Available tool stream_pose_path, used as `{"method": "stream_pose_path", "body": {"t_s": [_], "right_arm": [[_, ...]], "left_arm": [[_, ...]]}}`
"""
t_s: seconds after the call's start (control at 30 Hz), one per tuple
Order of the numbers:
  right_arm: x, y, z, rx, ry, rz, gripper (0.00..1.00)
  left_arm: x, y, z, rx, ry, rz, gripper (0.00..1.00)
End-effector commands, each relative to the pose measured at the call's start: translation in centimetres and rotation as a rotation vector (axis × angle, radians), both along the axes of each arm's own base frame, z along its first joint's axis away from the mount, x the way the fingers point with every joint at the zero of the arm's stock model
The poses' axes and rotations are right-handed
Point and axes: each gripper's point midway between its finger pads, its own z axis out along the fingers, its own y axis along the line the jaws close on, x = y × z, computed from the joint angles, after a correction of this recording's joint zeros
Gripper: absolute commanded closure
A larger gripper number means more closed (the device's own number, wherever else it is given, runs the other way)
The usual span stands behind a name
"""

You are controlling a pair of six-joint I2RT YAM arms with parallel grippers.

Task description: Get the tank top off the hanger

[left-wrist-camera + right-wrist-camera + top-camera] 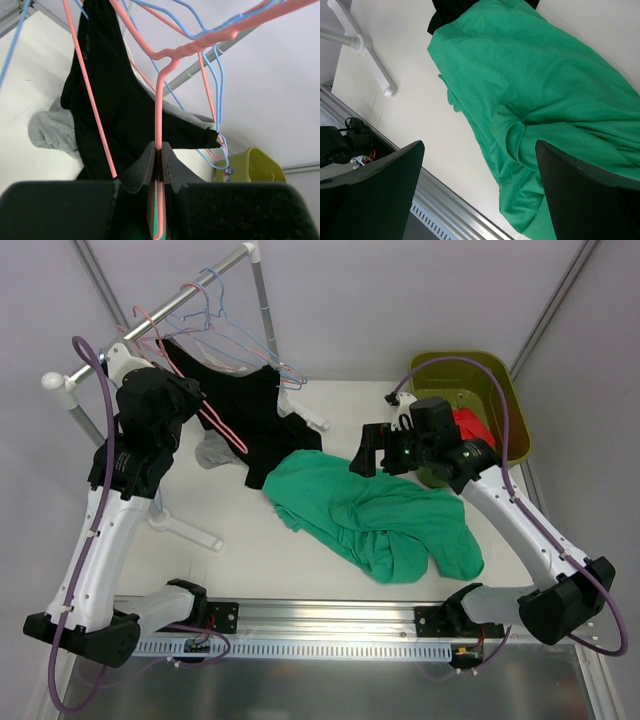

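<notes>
The tank top (255, 415) hangs on its hanger (159, 100) at the rack (230, 264) rear left, shirt (385, 520) centre, bin (510, 405) rear right.

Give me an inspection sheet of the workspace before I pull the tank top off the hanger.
Surface: white table, garments lying on it.
Job's things: black tank top hangs on a hanger behind the pink one, below the rack rail, its lower part trailing onto the table.
Clutter: green garment crumpled mid-table; grey garment beside the tank top; blue hangers on the rail; yellow-green bin holding a red item.
Hands: left hand shut on the pink hanger's wire; right hand open above the green garment, holding nothing.
Cables: a purple cable loops along each arm.
Surroundings: pale walls; nothing else seen.
</notes>
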Motion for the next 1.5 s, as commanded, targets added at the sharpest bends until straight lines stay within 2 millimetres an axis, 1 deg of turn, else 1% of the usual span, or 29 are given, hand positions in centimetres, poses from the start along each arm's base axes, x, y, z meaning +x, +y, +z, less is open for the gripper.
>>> {"method": "stream_pose_path", "body": {"t_s": [0.0, 0.1, 0.17, 0.37, 0.43, 0.53, 0.57, 0.6, 0.63, 0.67, 0.73, 0.77, 0.8, 0.83, 0.87, 0.9, 0.93, 0.97, 1.0, 1.03, 1.1, 1.13, 1.17, 1.23, 1.3, 1.33, 1.4, 1.43, 1.47], "right_arm": [[0.0, 0.5, 0.9, 0.008, -0.020, 0.041, 0.00], [-0.1, 0.9, 0.7, 0.012, -0.007, 0.059, 0.01], [-0.1, 1.1, 0.7, 0.014, -0.003, 0.068, 0.01], [0.0, 1.5, -0.1, 0.012, 0.024, 0.082, 0.01], [0.0, 1.6, -0.5, 0.007, 0.037, 0.089, 0.01], [-0.2, 1.7, -1.4, -0.005, 0.061, 0.106, 0.01], [-0.3, 1.9, -2.0, -0.016, 0.074, 0.124, 0.01], [-0.5, 1.9, -2.4, -0.027, 0.091, 0.130, 0.00], [-0.5, 1.7, -2.8, -0.053, 0.092, 0.139, 0.01], [-0.3, 1.6, -3.8, -0.099, 0.095, 0.146, 0.01], [-0.5, 1.1, -5.3, -0.168, 0.128, 0.146, 0.00], [-0.5, 1.0, -6.8, -0.232, 0.147, 0.143, 0.01], [-0.8, 0.7, -7.7, -0.280, 0.157, 0.157, 0.00], [-0.9, 0.8, -8.6, -0.339, 0.148, 0.162, 0.01], [-0.8, 0.9, -10.0, -0.386, 0.164, 0.170, 0.00], [-0.7, 0.9, -10.7, -0.429, 0.159, 0.178, 0.00], [-0.2, 0.7, -11.4, -0.479, 0.146, 0.165, 0.01], [-0.2, 0.9, -12.1, -0.509, 0.147, 0.168, 0.01], [0.6, 0.7, -13.6, -0.554, 0.152, 0.142, 0.00], [1.4, -0.2, -14.4, -0.609, 0.149, 0.086, 0.01], [2.0, -1.2, -15.9, -0.670, 0.173, 0.013, 0.01], [1.8, -1.7, -17.1, -0.695, 0.203, -0.030, 0.00], [1.5, -1.8, -17.6, -0.700, 0.215, -0.034, 0.01], [1.0, -2.2, -19.1, -0.723, 0.254, -0.060, 0.00], [0.3, -3.1, -21.0, -0.771, 0.300, -0.070, 0.00], [-0.4, -3.1, -22.5, -0.779, 0.346, -0.052, 0.00], [-1.5, -2.9, -24.6, -0.764, 0.421, -0.031, 0.00], [-2.7, -1.9, -25.5, -0.717, 0.485, 0.008, 0.00], [-3.2, -1.6, -26.8, -0.700, 0.515, 0.016, 0.00]], "left_arm": [[-0.1, 0.7, 0.9, -0.016, -0.024, -0.034, 1.00], [0.6, 1.2, -0.7, -0.049, 0.014, -0.039, 1.00], [0.7, 1.1, -1.4, -0.060, 0.033, -0.047, 1.00], [0.2, 0.6, -4.7, -0.131, 0.090, -0.042, 1.00], [-0.1, 0.8, -5.0, -0.134, 0.090, -0.036, 0.98], [-0.3, 0.9, -4.6, -0.127, 0.080, -0.034, 0.90], [-0.3, 0.9, -3.9, -0.119, 0.067, -0.039, 0.76], [-0.4, 0.9, -3.4, -0.117, 0.055, -0.041, 0.68], [-0.4, 1.0, -3.0, -0.113, 0.047, -0.040, 0.65], [-0.5, 1.1, -2.1, -0.104, 0.029, -0.042, 0.57], [-0.6, 0.9, -0.9, -0.094, 0.005, -0.060, 0.44], [-0.7, 0.8, 0.3, -0.089, -0.021, -0.071, 0.12], [-0.9, 0.7, 0.8, -0.089, -0.031, -0.081, 0.01], [-1.2, 0.4, 2.0, -0.093, -0.056, -0.102, 0.01], [-1.4, 0.1, 2.5, -0.097, -0.068, -0.116, 0.01], [-1.6, -0.1, 3.1, -0.103, -0.080, -0.132, 0.01], [-1.8, -0.3, 3.5, -0.109, -0.089, -0.145, 0.01], [-2.1, -0.8, 4.4, -0.116, -0.108, -0.178, 0.01], [-2.5, -1.1, 4.9, -0.119, -0.119, -0.197, 0.01], [-2.7, -1.4, 5.1, -0.124, -0.126, -0.215, 0.01], [-3.9, -2.3, 5.8, -0.134, -0.145, -0.275, 0.02], [-4.3, -2.7, 6.0, -0.139, -0.152, -0.297, 0.01], [-5.0, -3.0, 6.1, -0.138, -0.159, -0.321, 0.01], [-6.2, -4.3, 5.8, -0.134, -0.156, -0.405, 0.01], [-7.7, -5.5, 5.6, -0.135, -0.159, -0.491, 0.01], [-8.2, -6.0, 5.2, -0.124, -0.155, -0.525, 0.01], [-9.6, -6.5, 5.3, -0.109, -0.170, -0.580, 0.01], [-10.4, -7.0, 5.2, -0.098, -0.171, -0.618, 0.01], [-11.2, -7.0, 5.4, -0.089, -0.184, -0.637, 0.01]]}}
